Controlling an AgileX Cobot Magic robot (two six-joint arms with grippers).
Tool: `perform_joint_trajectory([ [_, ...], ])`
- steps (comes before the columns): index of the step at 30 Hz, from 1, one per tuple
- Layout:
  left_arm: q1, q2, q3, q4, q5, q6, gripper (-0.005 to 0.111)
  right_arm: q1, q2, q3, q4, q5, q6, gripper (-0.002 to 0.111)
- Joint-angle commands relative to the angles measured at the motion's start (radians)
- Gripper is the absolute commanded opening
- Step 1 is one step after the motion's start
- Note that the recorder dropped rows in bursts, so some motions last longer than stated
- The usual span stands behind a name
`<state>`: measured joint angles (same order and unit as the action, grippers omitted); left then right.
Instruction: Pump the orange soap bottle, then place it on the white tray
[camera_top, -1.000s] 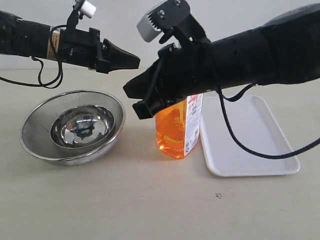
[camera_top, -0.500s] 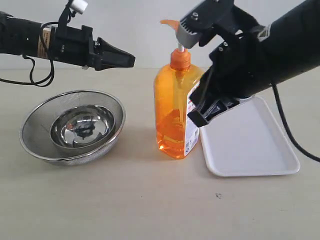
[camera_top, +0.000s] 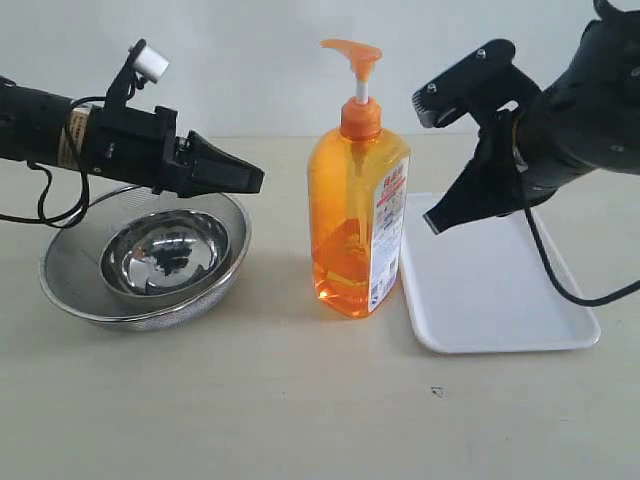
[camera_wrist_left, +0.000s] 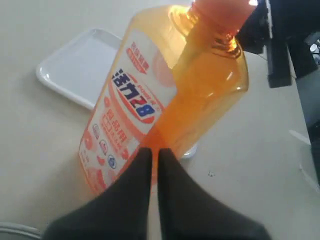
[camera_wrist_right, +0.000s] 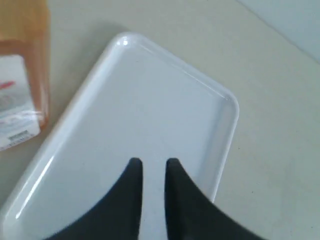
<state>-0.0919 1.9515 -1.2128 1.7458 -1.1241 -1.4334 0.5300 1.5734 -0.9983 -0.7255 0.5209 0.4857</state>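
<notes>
**Orange pump head back up, right arm off the bottle**

The orange soap bottle (camera_top: 345, 225) stands upright on the table, just beside the white tray (camera_top: 500, 290) and not yet on it. Its pump head (camera_top: 355, 52) sits fully raised on the white stem. A second ago the right arm lay across the top of the bottle and hid the pump. Now the right gripper (camera_top: 437, 220) hangs over the tray, apart from the bottle, with a narrow gap between its fingers and nothing in it. The press looks done, though these views do not show whether any soap came out.

The left gripper (camera_top: 250, 180), fingers pressed together and empty, has sunk lower over the steel strainer bowl (camera_top: 70, 290). It points at the bottle's side without touching it.

The move is what remains. One gripper must spread, take the bottle and set it on the tray.
</notes>
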Motion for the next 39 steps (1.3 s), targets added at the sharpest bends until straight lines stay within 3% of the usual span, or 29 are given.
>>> perform_joint_trajectory([
  [1, -0.001, -0.058, 0.053, -0.001, -0.006, 0.032, 0.005, -0.054, 0.028, 0.001, -0.052, -0.08, 0.03, 0.001],
  [6, -0.063, -0.14, 0.134, -0.001, 0.068, 0.046, 0.005, -0.175, 0.044, -0.001, -0.048, -0.359, 0.03, 0.001],
  [9, -0.131, -0.139, 0.141, -0.022, 0.172, 0.09, 0.005, -0.197, 0.044, -0.001, -0.021, -0.308, 0.03, 0.001],
  [11, -0.148, -0.139, 0.141, -0.036, 0.205, 0.092, 0.005, -0.191, 0.044, -0.001, -0.011, -0.304, 0.025, 0.0],
  [15, -0.15, -0.139, 0.141, -0.056, 0.415, 0.138, 0.005, -0.113, 0.024, -0.001, 0.093, -0.209, -0.112, 0.0],
  [21, -0.15, -0.139, 0.141, -0.085, 0.43, 0.206, 0.005, -0.076, -0.016, -0.001, 0.286, -0.17, -0.282, 0.0],
  [26, -0.15, -0.118, 0.12, -0.09, 0.449, 0.257, 0.005, -0.076, -0.028, -0.001, 0.304, -0.174, -0.289, 0.0],
  [31, -0.15, -0.059, 0.052, -0.09, 0.36, 0.257, 0.005, -0.076, -0.028, -0.001, 0.366, -0.194, -0.337, 0.0],
  [39, -0.15, -0.048, 0.045, -0.075, 0.287, 0.235, 0.005, -0.076, -0.028, -0.001, 0.771, -0.21, -0.747, 0.0],
])
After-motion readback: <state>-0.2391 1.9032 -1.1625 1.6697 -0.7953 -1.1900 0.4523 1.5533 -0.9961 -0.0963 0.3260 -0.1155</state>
